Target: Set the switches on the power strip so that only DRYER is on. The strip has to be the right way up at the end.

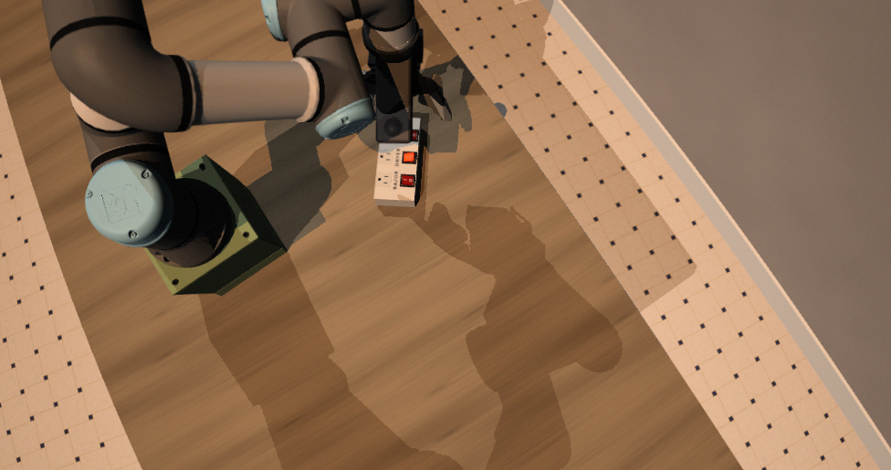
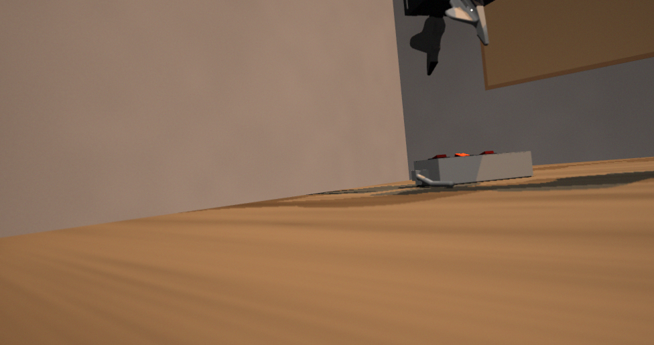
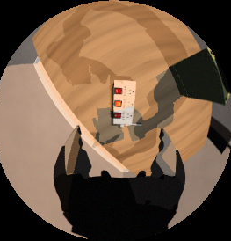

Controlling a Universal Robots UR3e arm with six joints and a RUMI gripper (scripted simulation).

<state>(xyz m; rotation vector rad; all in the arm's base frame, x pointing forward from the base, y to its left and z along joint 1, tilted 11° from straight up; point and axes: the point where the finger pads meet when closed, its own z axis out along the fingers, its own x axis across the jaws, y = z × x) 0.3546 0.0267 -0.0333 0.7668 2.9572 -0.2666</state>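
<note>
The white power strip point(image 1: 387, 186) point(image 2: 476, 167) point(image 3: 130, 93) lies flat on the wooden table, switches facing up. It has three red rocker switches in a row. The middle switch point(image 1: 408, 157) point(image 2: 461, 154) point(image 3: 119, 104) glows bright orange; its label reads DRYER. The end switch point(image 1: 406, 180) point(image 3: 118, 91) by the RAZOR label is darker. The third switch point(image 3: 118, 115) is dark too and is partly hidden under the gripper body in the top view. My gripper point(image 1: 404, 105) point(image 2: 457, 55) point(image 3: 121, 127) is open and empty, high above the strip's cable end.
A short grey cable stub point(image 2: 432, 181) sticks out of the strip's end. The robot's green base point(image 1: 218, 242) point(image 3: 197, 79) stands beside the strip. A dotted light band point(image 1: 623, 186) runs along the table's edge, with a wall behind it.
</note>
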